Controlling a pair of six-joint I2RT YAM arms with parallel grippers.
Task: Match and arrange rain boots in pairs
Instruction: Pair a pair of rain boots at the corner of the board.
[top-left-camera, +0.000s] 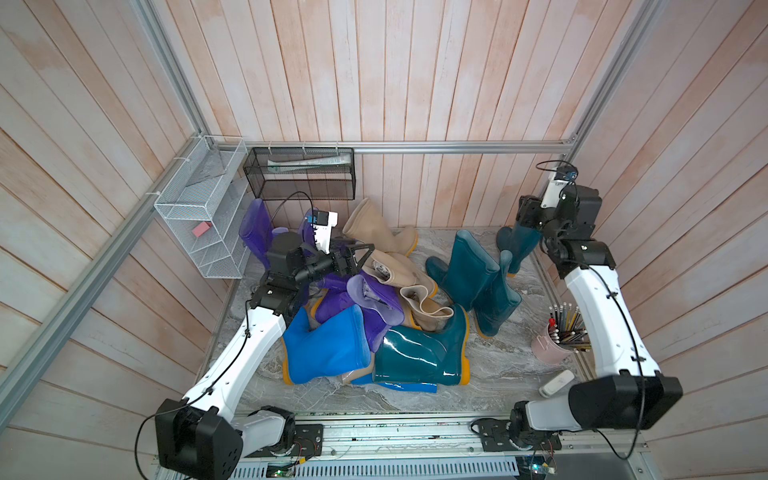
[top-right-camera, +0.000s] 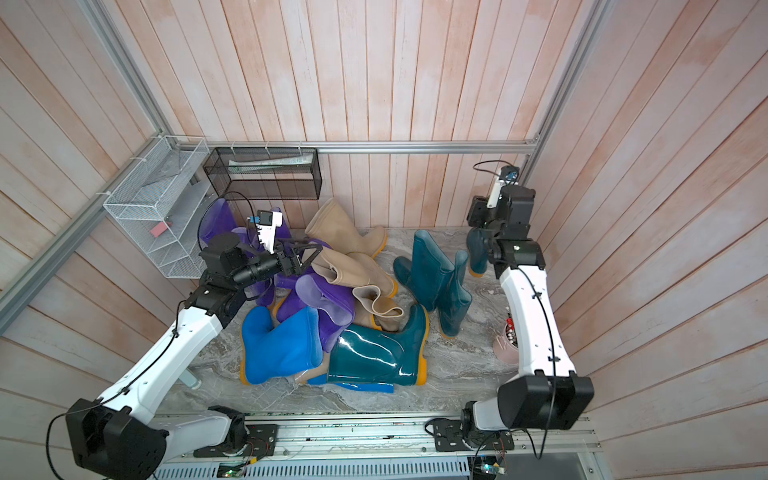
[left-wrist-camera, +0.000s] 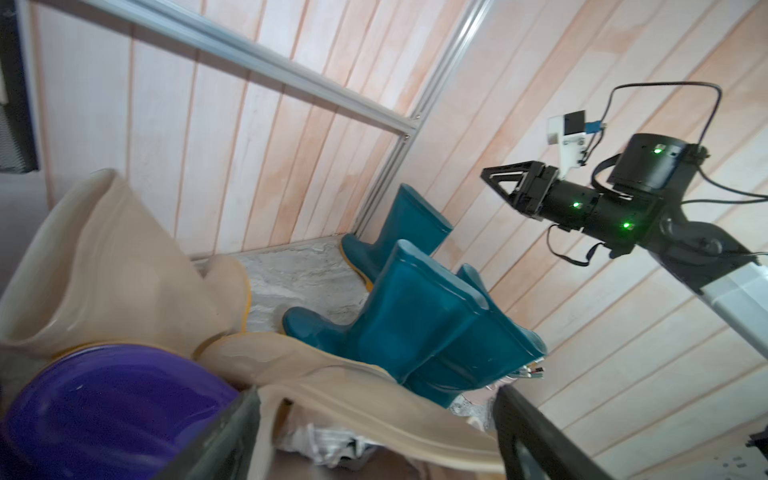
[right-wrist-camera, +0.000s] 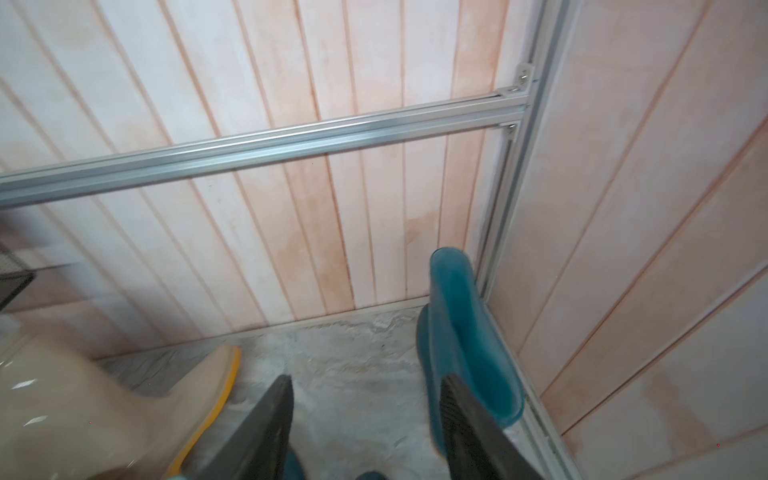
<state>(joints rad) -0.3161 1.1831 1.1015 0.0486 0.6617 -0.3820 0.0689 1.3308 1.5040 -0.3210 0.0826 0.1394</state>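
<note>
Progress early: three teal boots (top-left-camera: 469, 270) stand grouped right of centre, other rain boots (top-left-camera: 374, 299) lie jumbled mid-frame including fourth teal boot (top-left-camera: 419, 353), left gripper (top-left-camera: 361, 255) gapes over beige boot (top-left-camera: 390, 270), right gripper (right-wrist-camera: 365, 378) parted, empty, beside corner teal boot (right-wrist-camera: 469, 332).

Rain boots (top-right-camera: 332, 299) lie heaped together beside three standing teal boots (top-right-camera: 428, 266).

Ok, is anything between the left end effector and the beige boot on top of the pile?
Nothing visible. The left end effector is open right at the crumpled shaft mouth of the beige boot, with no other boot in between.
</note>
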